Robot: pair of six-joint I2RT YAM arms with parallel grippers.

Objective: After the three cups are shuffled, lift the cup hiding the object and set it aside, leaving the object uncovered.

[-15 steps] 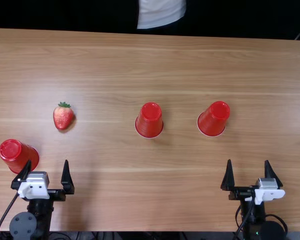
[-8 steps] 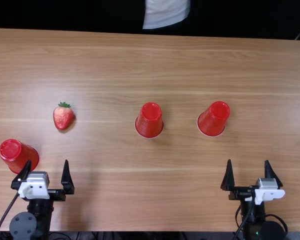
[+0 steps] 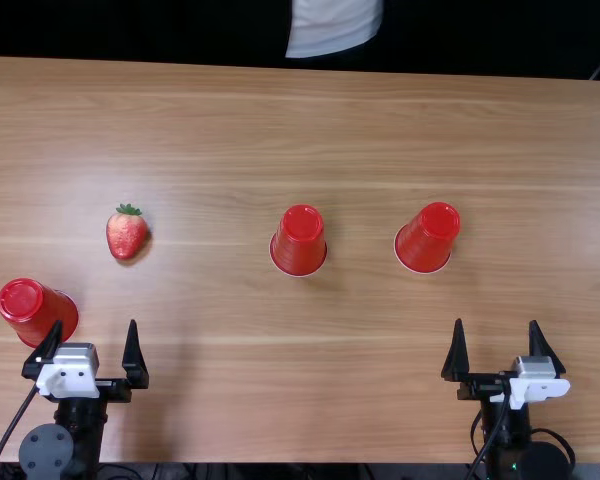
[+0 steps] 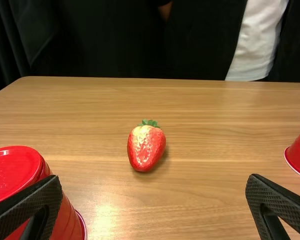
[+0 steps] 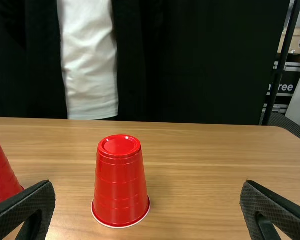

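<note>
Near the left edge of the table (image 3: 310,120), about halfway back, a strawberry (image 3: 127,233) lies on its side with nothing over it. I think this is the hidden thing, and it is out in the open now.

The left cup (image 3: 35,312) stands upside down by the near left corner, apart from the strawberry. It looks like it was put there to get it out of the way, so the berry can be seen.

The middle cup (image 3: 299,241) and the right cup (image 3: 429,238) stand upside down too, in a row with the strawberry across the middle of the table. They are apart from each other. Nobody needs to lift them, I think, since the berry is found.

The left gripper (image 3: 92,330) sits at the near edge, just beside the left cup. Its jaws are wide apart and hold nothing. I cannot tell if one finger touches the cup.

The right gripper (image 3: 495,330) sits at the near edge on the right side, facing the right cup. Its jaws are wide apart and empty too.

The job looks done to me.
</note>
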